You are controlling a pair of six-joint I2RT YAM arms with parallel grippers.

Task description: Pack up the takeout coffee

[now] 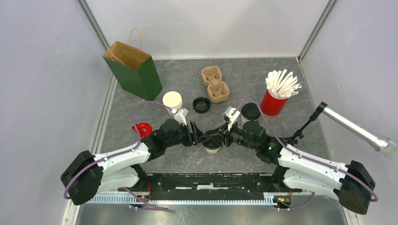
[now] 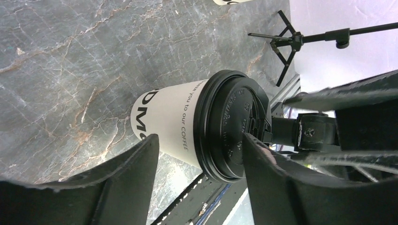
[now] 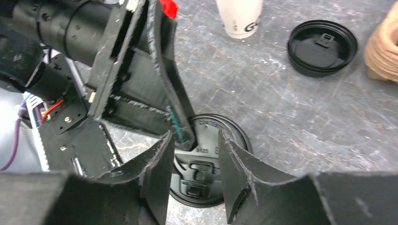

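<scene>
Jaws of the left gripper stand apart with the takeout coffee beyond them. One finger is by the printed wall and the other is held above the black lid. The pads do not press on the cup. The right gripper also has its jaws apart, and it is poised over the lid top, gripping nothing.

In the top view both arms reach inward from their outer bases. Their forearms converge, so the wrists nearly meet head-on over the cup. The cup stands upright on the grey table, near its front edge and midway between the arms.

Further out:
- two other black lids, one lying loose and one beside the right wrist
- one lidless white cup
- one cardboard cup carrier
- one red cup of white straws
- one green paper bag, standing open at the far left
</scene>
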